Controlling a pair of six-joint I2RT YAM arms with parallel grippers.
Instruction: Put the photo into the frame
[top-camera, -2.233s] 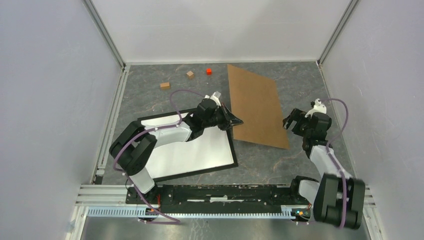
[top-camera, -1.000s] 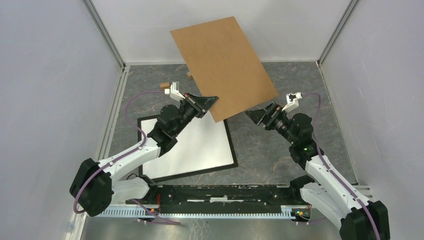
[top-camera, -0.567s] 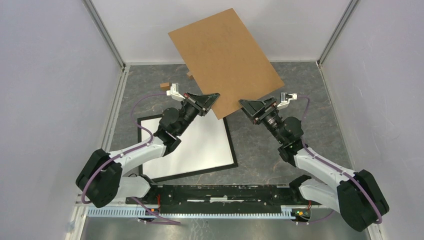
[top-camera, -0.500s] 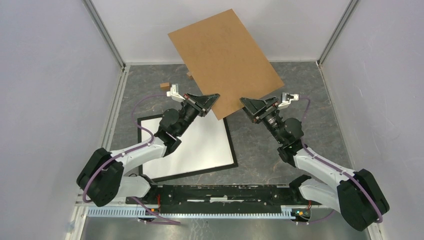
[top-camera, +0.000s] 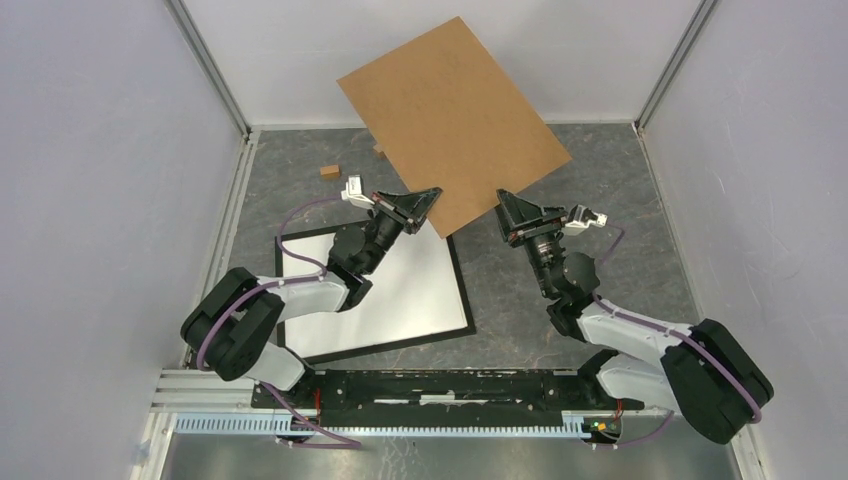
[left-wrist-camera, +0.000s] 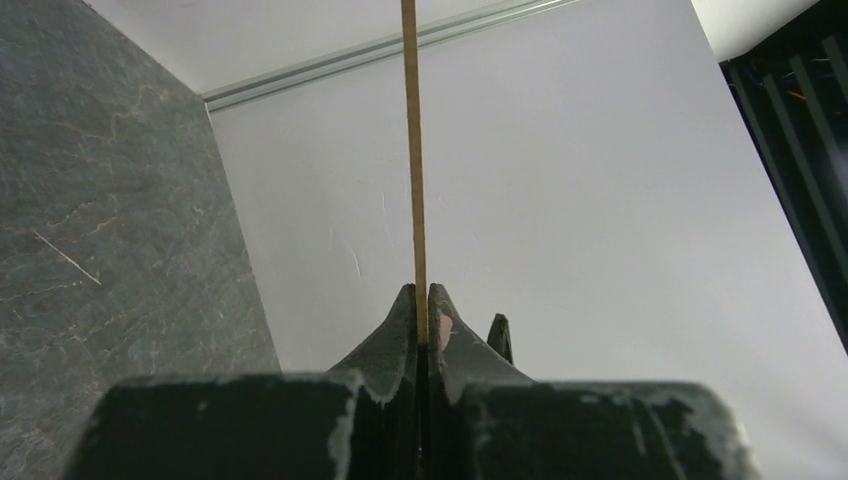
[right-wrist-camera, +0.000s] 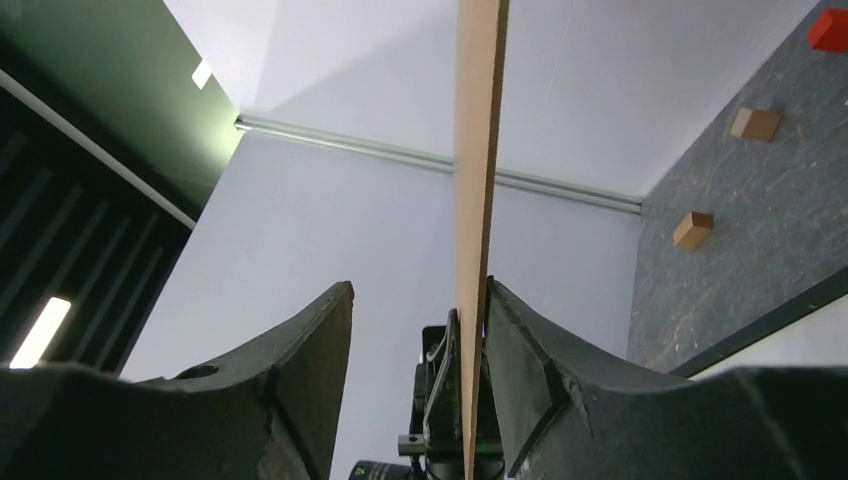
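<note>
1. So, left gripper (left-wrist-camera: 421, 295) is clamped tight on the photo (left-wrist-camera: 410, 150). The sheet shows edge-on in the left wrist view, running straight up from the closed tips.
2. Right gripper (right-wrist-camera: 418, 290) is part open, jaws astride the photo (right-wrist-camera: 478, 150) edge. The sheet lies against or just beside one finger (right-wrist-camera: 515, 350), with a wide gap to the other. No grip seen.
3. Top view: the photo (top-camera: 455, 120) is a plain brown sheet held up off the table, tilted, with its low corner toward the arms. Left gripper (top-camera: 430, 197) is on the left edge by that corner. Right gripper (top-camera: 503, 198) is on the right edge by it. The far corner overlaps the back wall (top-camera: 300, 60) in this view.
4. Frame (top-camera: 463, 295) lies flat on the table (top-camera: 600, 180) under the left arm. It has a thin black edge round a white mat (top-camera: 410, 300) and sits a bit askew. The photo's low corner sits near the frame's far-right corner in this view; can't tell the height between them.
5. Room: grey table shows between the frame's right edge and the right arm. It also shows from the photo's right edge out to the side wall.
6. Tan block (top-camera: 330, 171) sits far-left, apart from the frame. Red block (right-wrist-camera: 828, 28) shows on the table in the right wrist view, well past the frame edge.
</note>
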